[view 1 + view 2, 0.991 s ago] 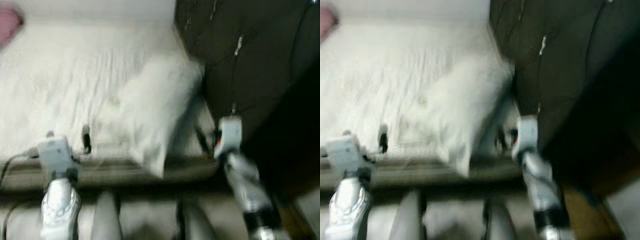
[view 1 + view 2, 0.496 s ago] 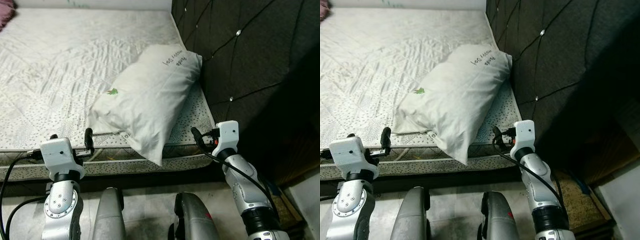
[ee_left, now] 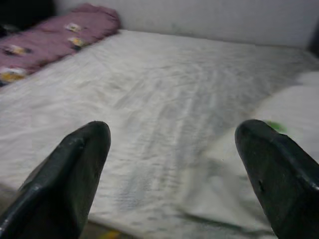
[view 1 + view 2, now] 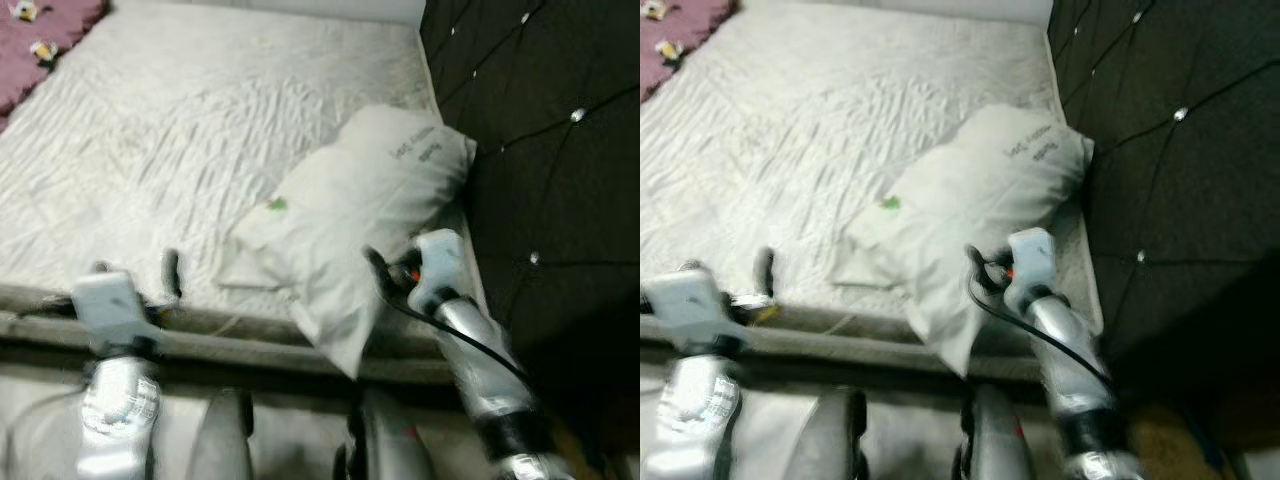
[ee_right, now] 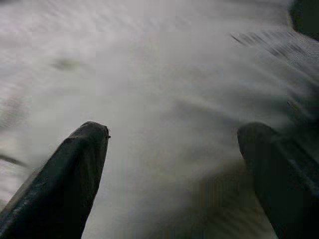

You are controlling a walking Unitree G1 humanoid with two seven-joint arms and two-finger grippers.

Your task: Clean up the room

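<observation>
A white pillow (image 4: 360, 205) lies at an angle on the bed (image 4: 200, 130), its upper end close to the dark tufted headboard (image 4: 540, 130) and its lower corner hanging over the near edge of the mattress. The cover is soft and creased, with a small green mark and a line of dark lettering near its top end. The mattress has a pale quilted surface with a speckled side band. A purple blanket (image 4: 45, 40) with small patches lies at the far left corner, well apart from the pillow.

The right gripper (image 4: 375, 268) is at the pillow's lower right side, its fingers (image 5: 75, 169) spread wide with nothing between them and pale fabric close in front. The left gripper (image 4: 170, 275) hangs over the near mattress edge, left of the pillow, fingers (image 3: 75, 169) also wide apart and empty. Open mattress stretches left and beyond; the headboard closes off the right side.
</observation>
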